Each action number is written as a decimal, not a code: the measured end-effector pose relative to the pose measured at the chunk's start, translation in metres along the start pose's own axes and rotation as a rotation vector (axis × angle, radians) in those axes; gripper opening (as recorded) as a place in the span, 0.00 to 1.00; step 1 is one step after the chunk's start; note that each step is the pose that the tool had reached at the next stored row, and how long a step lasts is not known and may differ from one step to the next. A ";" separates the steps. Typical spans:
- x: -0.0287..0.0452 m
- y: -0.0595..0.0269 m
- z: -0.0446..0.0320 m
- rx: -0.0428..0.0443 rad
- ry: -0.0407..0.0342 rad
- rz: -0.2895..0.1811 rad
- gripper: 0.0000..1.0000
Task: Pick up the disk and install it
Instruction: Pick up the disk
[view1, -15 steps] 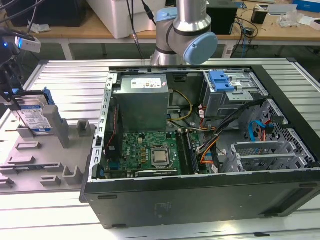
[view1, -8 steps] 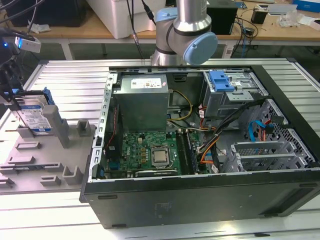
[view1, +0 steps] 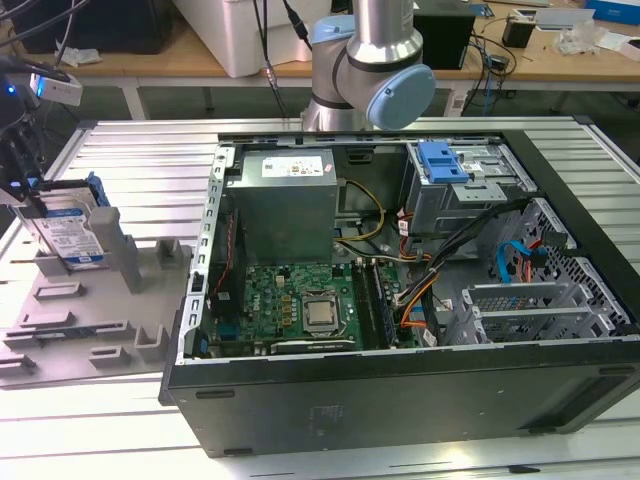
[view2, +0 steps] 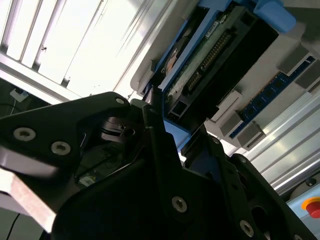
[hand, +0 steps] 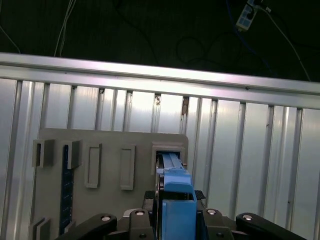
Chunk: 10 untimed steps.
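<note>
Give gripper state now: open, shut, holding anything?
Gripper: shut on the disk, which stands upright at the grey holder.

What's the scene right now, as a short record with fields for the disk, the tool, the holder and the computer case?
disk: standing on edge in a slot of the grey holder, at the exterior view's left, outside the computer case
tool: at the disk's upper edge, above the holder
holder: on the ribbed metal table, beside the computer case
computer case: lying open, motherboard showing
install: not yet done
</note>
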<state>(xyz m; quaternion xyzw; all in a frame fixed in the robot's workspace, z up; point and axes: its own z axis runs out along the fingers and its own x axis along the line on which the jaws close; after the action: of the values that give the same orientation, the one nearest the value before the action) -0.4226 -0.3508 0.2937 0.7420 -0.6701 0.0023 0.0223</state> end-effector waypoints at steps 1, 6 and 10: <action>0.0000 0.0000 0.0000 0.0000 0.0001 0.000 0.38; 0.0001 0.0000 0.0001 0.0001 0.0000 0.000 0.38; 0.0002 0.0000 0.0001 0.0000 0.0000 0.000 0.38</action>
<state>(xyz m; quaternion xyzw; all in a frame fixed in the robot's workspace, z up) -0.4225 -0.3509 0.2937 0.7420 -0.6701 0.0023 0.0223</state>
